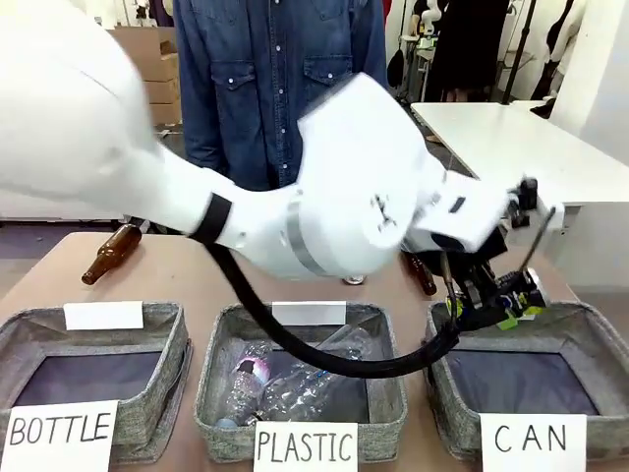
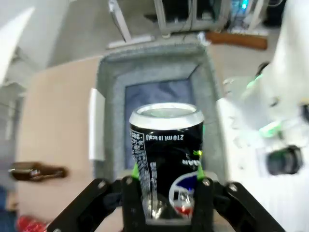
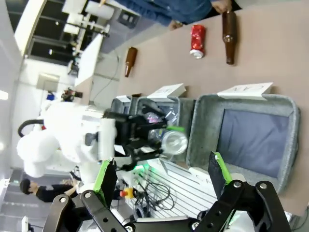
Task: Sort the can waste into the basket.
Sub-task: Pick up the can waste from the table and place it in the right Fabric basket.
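Left wrist view puts me right behind the left pincer, whose green-padded fingers are clamped on the sides of the black can. The can's silver top end points away from the wrist. Straight beyond it lies the grey CAN basket, its dark floor bare as far as I can see. From the front, the basket's far rim sits just under that pincer, and the white "CAN" sign hangs on the near wall below it.

What worries me is the drop. The can seems nearer the basket's rim than its middle, so if the fingers let go here it could clip the woven edge and tumble out onto the bench. It's a smooth, light cylinder, and once on the flat top it would likely roll. Released at a tilt, it might also land end-first and bounce.

The can itself looks undented. It is glossy black with white print reading 210 ml down one side, and a blue-red-white logo low down is half hidden by a finger.

The right pincer stands spread wide with nothing between its fingers. Well beyond it, past the basket, the red can lies on the bench beside a brown bottle, not yet sorted.
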{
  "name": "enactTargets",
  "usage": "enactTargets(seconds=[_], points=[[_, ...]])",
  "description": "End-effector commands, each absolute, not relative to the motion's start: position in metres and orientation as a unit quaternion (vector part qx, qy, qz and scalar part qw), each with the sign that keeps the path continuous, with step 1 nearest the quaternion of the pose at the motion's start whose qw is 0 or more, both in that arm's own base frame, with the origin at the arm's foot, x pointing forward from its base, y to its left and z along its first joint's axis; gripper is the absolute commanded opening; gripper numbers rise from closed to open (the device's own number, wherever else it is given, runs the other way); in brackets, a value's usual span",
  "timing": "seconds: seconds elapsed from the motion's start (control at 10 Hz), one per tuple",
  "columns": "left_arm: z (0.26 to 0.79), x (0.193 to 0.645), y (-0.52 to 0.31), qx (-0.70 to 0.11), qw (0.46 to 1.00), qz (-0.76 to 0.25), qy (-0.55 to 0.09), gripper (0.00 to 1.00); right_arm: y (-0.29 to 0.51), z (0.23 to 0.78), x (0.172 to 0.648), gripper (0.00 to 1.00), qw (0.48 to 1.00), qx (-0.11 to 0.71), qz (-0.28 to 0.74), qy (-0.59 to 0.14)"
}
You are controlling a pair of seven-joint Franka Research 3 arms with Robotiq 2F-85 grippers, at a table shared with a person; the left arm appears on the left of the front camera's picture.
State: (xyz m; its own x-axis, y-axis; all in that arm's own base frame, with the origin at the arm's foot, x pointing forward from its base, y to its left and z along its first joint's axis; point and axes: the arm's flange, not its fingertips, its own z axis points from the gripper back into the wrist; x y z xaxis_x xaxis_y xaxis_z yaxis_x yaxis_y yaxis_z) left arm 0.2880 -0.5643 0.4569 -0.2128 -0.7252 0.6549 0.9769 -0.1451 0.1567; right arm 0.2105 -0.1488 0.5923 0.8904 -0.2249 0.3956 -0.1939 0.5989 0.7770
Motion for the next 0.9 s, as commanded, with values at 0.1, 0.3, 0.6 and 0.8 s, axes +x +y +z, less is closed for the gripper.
enactTargets(seconds=[0.1, 0.3, 0.6, 0.8], points=[[0.4481, 0.2959, -0.6055, -0.224, 0.601, -0.721, -0.263, 0.41, -0.1469, 0.5908, 0.2115, 1.00, 0.859, 0.452, -0.016, -0.240], [0.4468, 0.2974, -0.6072, -0.223, 0.605, -0.719, -0.261, 0.41, -0.1469, 0.5908, 0.2115, 1.00, 0.859, 0.452, -0.016, -0.240], [0.4451, 0.3036, -0.6005, -0.223, 0.614, -0.715, -0.251, 0.95, -0.1469, 0.5908, 0.2115, 1.00, 0.859, 0.452, -0.016, -0.240], [0.4469, 0.3014, -0.6003, -0.227, 0.609, -0.716, -0.254, 1.00, -0.1469, 0.5908, 0.2115, 1.00, 0.859, 0.452, -0.016, -0.240]])
